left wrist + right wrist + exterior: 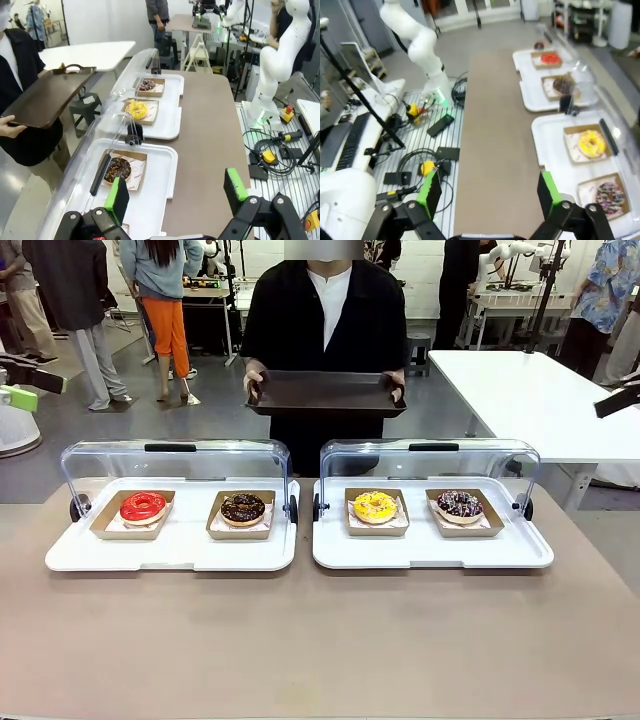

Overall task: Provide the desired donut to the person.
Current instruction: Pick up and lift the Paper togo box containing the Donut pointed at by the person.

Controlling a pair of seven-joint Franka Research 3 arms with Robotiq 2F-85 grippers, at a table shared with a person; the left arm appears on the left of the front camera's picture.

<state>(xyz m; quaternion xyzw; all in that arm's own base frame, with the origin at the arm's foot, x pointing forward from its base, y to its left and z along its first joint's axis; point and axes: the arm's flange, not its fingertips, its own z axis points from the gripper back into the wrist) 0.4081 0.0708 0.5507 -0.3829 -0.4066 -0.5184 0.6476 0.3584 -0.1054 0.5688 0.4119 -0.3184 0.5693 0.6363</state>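
1. Left gripper: jaws apart, empty, over the table.
2. Right gripper: jaws apart, empty.
3. Two white trays, each donut in a cardboard tray: red donut, chocolate donut, yellow donut, sprinkled donut. I cannot tell which is wanted. I judge them light and soft, with icing easily marred, so I would grip the cardboard rim.
4. Clear lids: raised.
5. Person: holds a dark tray in both hands.

The front view lays out the whole row. The left wrist view gives the lids in side profile.
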